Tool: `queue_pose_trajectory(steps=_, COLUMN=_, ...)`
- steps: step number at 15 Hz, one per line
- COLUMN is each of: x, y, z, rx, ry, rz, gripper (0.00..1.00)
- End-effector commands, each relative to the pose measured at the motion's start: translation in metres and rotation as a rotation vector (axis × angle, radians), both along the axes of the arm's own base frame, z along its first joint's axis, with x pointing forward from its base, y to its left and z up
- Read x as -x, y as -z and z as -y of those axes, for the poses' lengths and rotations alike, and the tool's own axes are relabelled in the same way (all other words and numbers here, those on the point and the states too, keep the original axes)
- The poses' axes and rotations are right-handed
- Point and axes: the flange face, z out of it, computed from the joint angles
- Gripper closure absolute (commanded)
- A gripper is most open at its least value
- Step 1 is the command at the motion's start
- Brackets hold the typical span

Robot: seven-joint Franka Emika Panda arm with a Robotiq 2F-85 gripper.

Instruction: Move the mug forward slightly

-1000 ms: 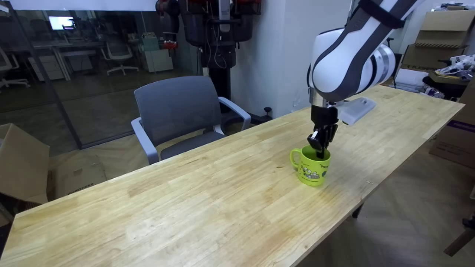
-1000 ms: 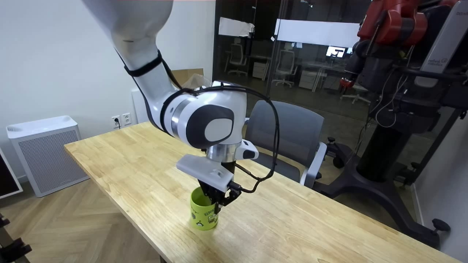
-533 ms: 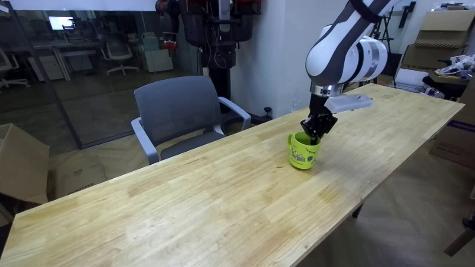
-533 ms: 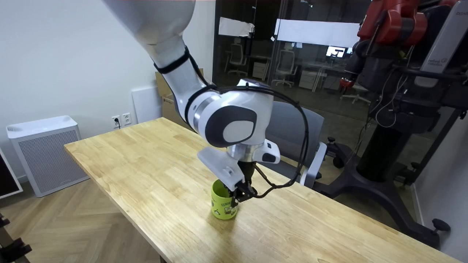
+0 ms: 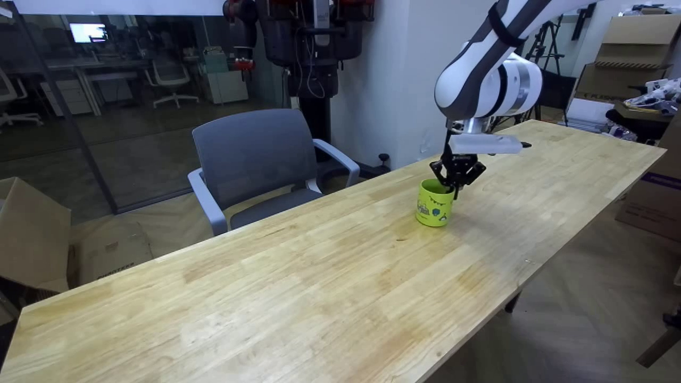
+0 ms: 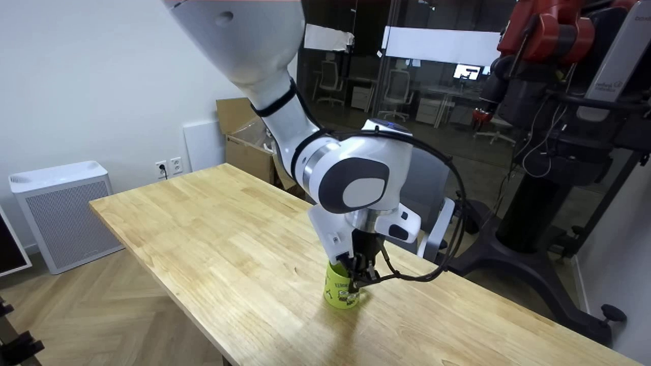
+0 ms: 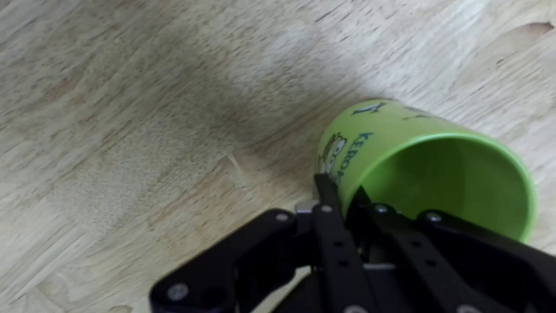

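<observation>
The lime-green mug is upright on or just above the wooden table; I cannot tell whether its base touches. It also shows in an exterior view, partly behind the gripper. In the wrist view the mug lies right of the middle, its open mouth toward the camera. My gripper is shut on the mug's wall, one finger inside the rim and one outside. In both exterior views the gripper points down at the rim. The mug's handle is hidden in all views.
A grey office chair stands against the table's far long edge. Cardboard boxes and a black stand with a red arm are beyond the table. A white air purifier stands on the floor.
The mug has moved with the gripper, farther from the camera in one exterior view and rightward in the other. Gripper and mug have turned, and the handle has gone out of sight.
</observation>
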Motion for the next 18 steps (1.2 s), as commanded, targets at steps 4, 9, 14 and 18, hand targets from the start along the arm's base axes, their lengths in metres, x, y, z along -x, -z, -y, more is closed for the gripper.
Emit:
queue_pose_trajectory(steps=4, x=-0.014, y=-0.006, z=0.008, rx=-0.056, ry=0.285, rz=-0.030, gripper=0.98)
queue_pose_trajectory(steps=9, x=-0.016, y=-0.009, z=0.007, rx=-0.050, ry=0.357, rz=-0.037, gripper=0.98)
queue_pose_trajectory(steps=14, x=-0.017, y=-0.010, z=0.002, rx=-0.033, ry=0.390, rz=-0.033, gripper=0.63)
queue_pose_trajectory(steps=18, x=-0.017, y=-0.019, z=-0.002, rx=-0.006, ry=0.407, rz=-0.008, gripper=0.38)
